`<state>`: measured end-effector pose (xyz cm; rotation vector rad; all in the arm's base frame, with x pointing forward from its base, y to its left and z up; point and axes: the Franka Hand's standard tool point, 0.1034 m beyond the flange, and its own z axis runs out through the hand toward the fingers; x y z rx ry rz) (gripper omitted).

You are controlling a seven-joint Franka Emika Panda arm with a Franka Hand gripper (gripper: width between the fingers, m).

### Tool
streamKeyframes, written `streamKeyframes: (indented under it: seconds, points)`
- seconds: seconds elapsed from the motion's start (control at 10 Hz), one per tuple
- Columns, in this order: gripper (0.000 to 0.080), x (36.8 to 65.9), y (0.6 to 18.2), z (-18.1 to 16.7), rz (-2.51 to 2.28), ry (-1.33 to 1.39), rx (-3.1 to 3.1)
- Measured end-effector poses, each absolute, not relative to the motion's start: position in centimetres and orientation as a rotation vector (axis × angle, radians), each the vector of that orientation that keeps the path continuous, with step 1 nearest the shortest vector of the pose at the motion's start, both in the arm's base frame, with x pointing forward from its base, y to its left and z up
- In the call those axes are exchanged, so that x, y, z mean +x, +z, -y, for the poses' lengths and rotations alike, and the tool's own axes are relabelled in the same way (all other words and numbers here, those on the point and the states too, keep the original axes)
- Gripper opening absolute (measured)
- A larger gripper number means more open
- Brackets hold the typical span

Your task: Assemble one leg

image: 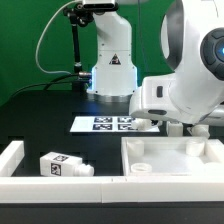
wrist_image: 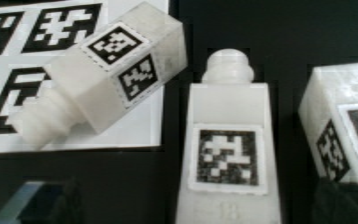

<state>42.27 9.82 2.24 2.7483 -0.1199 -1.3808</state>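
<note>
On the worktop [image: 100, 150], exterior view: a leg [image: 66, 165] is seen lying on its side, tag showing, between a white rail [image: 10, 160] and the square panel [image: 170, 165].
Marker board [image: 113, 124]: laid flat farther back, in front of the arm's base.
Claw [image: 186, 128]: largely hidden by the arm; it is open.
Wrist view, tilted leg [wrist_image: 91, 78]: laid aslant across the marker board's edge.
Middle leg [wrist_image: 220, 140]: laid on the dark worktop just beside the tilted leg.
Tagged white part [wrist_image: 345, 120]: near the middle leg, cut off by the frame.
</note>
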Motion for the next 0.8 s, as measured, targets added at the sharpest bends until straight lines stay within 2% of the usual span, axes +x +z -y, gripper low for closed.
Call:
streamKeyframes:
  seconds: [0.3,0.6,0.7,0.8]
  points:
    - [0.0649,42.14,1.18,-10.19,0.112,-1.365,2.757]
    - [0.0649,42.07,0.96,-10.11,0.112,-1.361,2.758]
    - [0.0560,42.08,0.95,-10.09,0.113,-1.362,2.758]
    - [0.0560,42.08,0.95,-10.07,0.113,-1.362,2.759]
